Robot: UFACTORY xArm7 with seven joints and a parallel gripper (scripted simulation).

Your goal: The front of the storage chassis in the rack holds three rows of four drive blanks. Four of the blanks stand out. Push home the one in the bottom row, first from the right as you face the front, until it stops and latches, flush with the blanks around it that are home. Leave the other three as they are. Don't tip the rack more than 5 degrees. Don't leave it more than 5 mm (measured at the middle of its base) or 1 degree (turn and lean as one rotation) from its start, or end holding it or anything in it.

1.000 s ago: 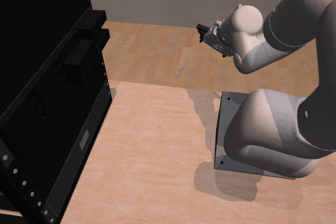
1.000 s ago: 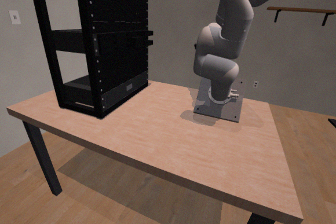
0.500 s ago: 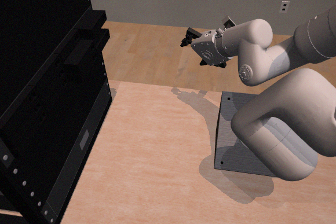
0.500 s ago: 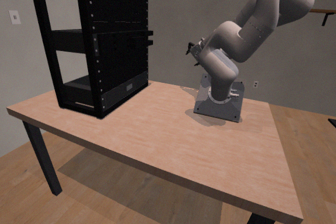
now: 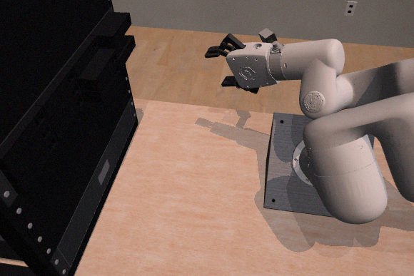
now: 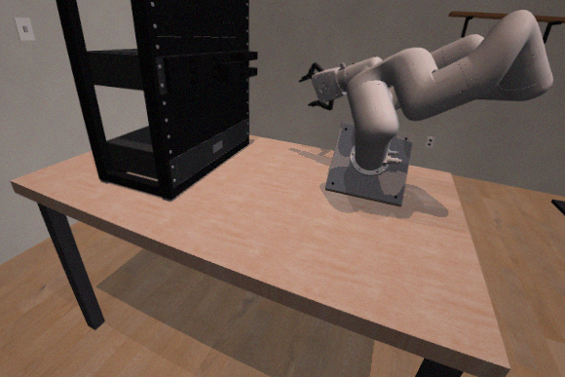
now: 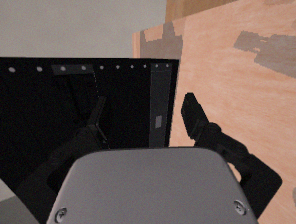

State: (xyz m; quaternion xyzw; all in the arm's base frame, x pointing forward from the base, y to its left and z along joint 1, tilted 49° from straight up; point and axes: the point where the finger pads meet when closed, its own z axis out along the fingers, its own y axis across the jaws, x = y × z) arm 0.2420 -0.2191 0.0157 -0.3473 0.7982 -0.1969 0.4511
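Observation:
The black rack (image 5: 21, 72) (image 6: 141, 11) (image 7: 50, 100) stands on the left of the table, its front facing my arm. The storage chassis (image 5: 71, 108) (image 6: 205, 74) sits at mid height and is very dark, so I cannot tell its rows apart. Two blanks stand out at its far end, one (image 5: 119, 22) (image 6: 251, 56) above the other (image 5: 125, 43) (image 6: 251, 71). A third (image 5: 96, 66) stands out further along. My gripper (image 5: 219, 66) (image 6: 310, 89) (image 7: 147, 103) is open and empty. It hangs in the air, pointing at the rack's front and well clear of it.
A grey panel with a label (image 5: 103, 172) (image 6: 216, 147) (image 7: 159, 120) closes the rack's bottom. The arm's base plate (image 5: 282, 165) (image 6: 341, 181) is bolted to the wooden table (image 5: 178, 186) (image 6: 292, 254). A wall shelf (image 6: 487, 15) hangs behind the arm.

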